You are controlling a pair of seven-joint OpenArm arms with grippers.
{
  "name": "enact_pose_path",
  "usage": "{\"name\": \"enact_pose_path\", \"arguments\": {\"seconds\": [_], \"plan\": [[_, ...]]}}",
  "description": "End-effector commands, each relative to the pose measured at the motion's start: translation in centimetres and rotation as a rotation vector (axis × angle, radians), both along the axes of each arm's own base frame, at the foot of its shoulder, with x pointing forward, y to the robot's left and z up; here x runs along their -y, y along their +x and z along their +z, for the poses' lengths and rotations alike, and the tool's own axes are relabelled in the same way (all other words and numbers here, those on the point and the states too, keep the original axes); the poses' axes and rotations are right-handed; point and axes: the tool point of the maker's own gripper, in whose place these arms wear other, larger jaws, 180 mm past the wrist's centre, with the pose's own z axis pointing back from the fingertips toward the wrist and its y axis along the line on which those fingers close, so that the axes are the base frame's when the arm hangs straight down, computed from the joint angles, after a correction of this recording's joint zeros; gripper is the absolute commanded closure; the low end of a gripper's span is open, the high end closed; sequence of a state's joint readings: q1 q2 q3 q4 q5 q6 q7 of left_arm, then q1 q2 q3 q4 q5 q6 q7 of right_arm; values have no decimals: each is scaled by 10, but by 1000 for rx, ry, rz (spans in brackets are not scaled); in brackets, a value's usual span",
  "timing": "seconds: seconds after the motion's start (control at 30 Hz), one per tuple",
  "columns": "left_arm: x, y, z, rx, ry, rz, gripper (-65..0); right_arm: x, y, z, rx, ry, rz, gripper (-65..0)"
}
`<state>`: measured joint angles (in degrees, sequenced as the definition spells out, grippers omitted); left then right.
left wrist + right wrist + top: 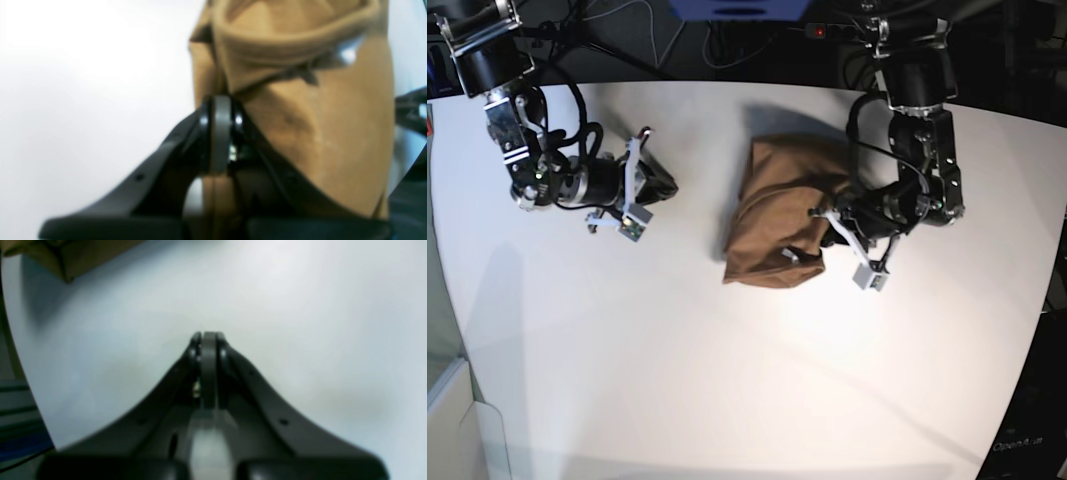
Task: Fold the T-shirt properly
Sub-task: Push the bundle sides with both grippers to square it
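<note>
The tan T-shirt (772, 215) lies bunched in a loose, partly folded heap at the middle of the white table. My left gripper (819, 232) reaches into its right edge and is shut on the cloth. In the left wrist view the closed fingertips (220, 106) pinch the T-shirt (320, 126), whose rolled hem curls above them and whose cloth drapes to the right. My right gripper (663, 184) hovers over bare table to the left of the shirt, apart from it. It is shut on nothing (208, 337), and a corner of the T-shirt (66, 256) shows at the upper left.
The white table (727, 380) has a curved front edge. Cables and a power strip (827, 30) run along its far side. In the right wrist view the table's edge (30, 400) drops off at the left.
</note>
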<state>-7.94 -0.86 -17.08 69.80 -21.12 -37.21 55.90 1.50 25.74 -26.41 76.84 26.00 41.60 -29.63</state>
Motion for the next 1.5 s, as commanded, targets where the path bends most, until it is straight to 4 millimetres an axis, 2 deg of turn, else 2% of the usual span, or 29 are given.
{"name": "enact_pose_path", "arguments": {"seconds": [0.0, 0.1, 0.17, 0.27, 0.3, 0.4, 0.5, 0.57, 0.7, 0.87, 1.0, 1.07, 1.23, 1.47], "plan": [[-3, 5, 6, 10, 17, -10, -17, 39, -17, -26, -68, -218, 19, -1], [-11, -4, 4, -11, 46, -23, -17, 32, -25, -29, -81, -204, 25, -1], [-27, -16, 1, -20, 93, -28, -17, 14, -28, -28, -79, -168, 32, -1], [-45, -28, 8, -5, 158, -39, -17, 3, -33, -26, -74, -146, 43, -1], [-47, -30, 13, 4, 173, -43, -17, -3, -32, -23, -65, -132, 47, -1], [-70, -34, 27, 27, 217, 9, -17, -11, -37, -19, -58, -119, 59, -1], [-80, -33, 31, 26, 225, 37, -17, -17, -42, -20, -64, -105, 62, -1], [-74, -33, 28, 19, 209, 36, -17, -26, -47, -21, -73, -83, 63, -1], [-43, -36, 16, -7, 121, 43, -17, -45, -56, -22, -86, -56, 90, -1], [-12, -35, 9, -5, 59, 11, -17, -54, -60, -23, -90, -52, 121, -1], [4, -36, 4, -2, 30, -13, -17, -49, -47, -19, -67, -66, 119, -1], [21, -37, 2, -9, -2, -26, -17, -45, -38, -16, -50, -77, 119, -1], [39, -36, 1, -22, -44, -29, -17, -33, -20, -9, -13, -106, 117, -1], [44, -36, 2, -21, -56, -28, -17, -20, 8, 3, 27, -166, 113, -1]]}}
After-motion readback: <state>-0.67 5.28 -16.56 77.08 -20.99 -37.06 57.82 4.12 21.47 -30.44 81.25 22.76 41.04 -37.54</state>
